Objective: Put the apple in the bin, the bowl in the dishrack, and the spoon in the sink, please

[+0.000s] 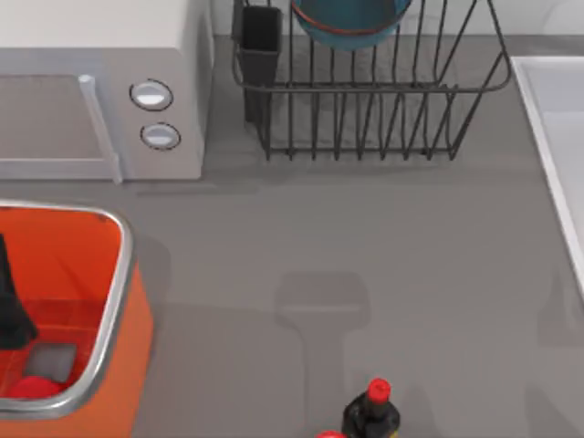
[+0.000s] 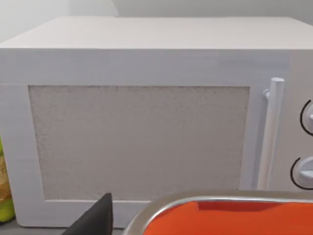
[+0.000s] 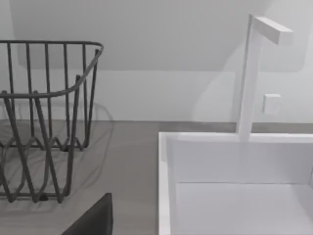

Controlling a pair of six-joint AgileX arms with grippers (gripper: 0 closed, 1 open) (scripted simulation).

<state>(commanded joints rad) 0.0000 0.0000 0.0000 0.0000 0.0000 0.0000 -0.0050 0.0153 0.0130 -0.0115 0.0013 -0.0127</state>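
Apple [image 1: 35,387] already lying in the bin [image 1: 117,301], bowl [image 1: 351,23] sitting in the dishrack [image 1: 365,109], spoon nowhere showing so sink [image 1: 557,137] step looking unconfirmed, left arm hanging over the bin, claw states impossible to tell.

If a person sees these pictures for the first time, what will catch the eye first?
The bright-orange bin at the table's left stands out first, with the red apple lying inside it. Next comes the black dishrack at the back, holding the teal bowl. A white microwave sits behind the bin.
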